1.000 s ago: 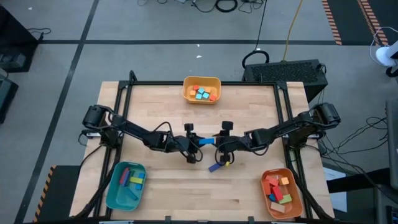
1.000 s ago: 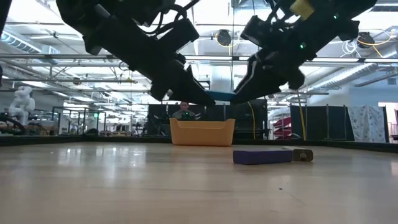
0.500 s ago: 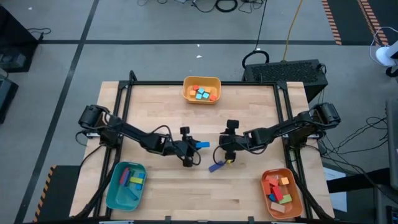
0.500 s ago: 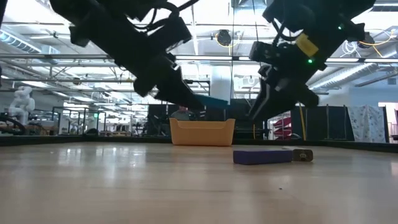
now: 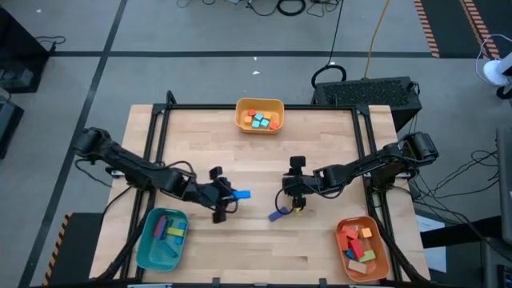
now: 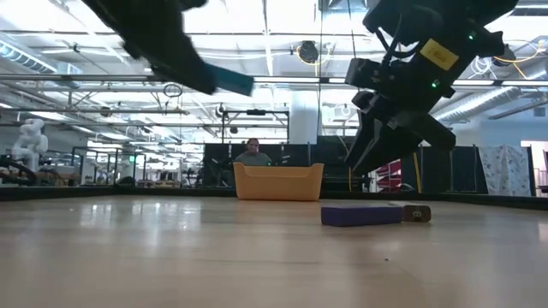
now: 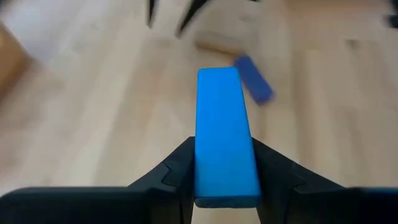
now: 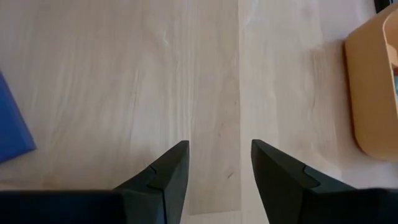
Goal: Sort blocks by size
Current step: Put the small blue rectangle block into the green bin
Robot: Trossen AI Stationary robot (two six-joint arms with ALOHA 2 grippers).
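Blue bar held aloft by left gripper, lower-left centre of table.

Left gripper (image 5: 228, 200) is clamped on a bright blue bar (image 7: 222, 134), seen upper left in low view. Right gripper (image 8: 214, 168), fingers apart & empty, is poised centre-right above a purple bar (image 6: 361, 215) & tan block (image 6: 417, 213). Sorted blocks are seen in yellow tray (image 5: 240, 111) top centre, teal tray (image 5: 146, 244) lower left, orange tray (image 5: 381, 248) lower right.

Grey floor (image 5: 200, 32) w/ cables; bright ceiling lights (image 6: 282, 13); partitions behind.
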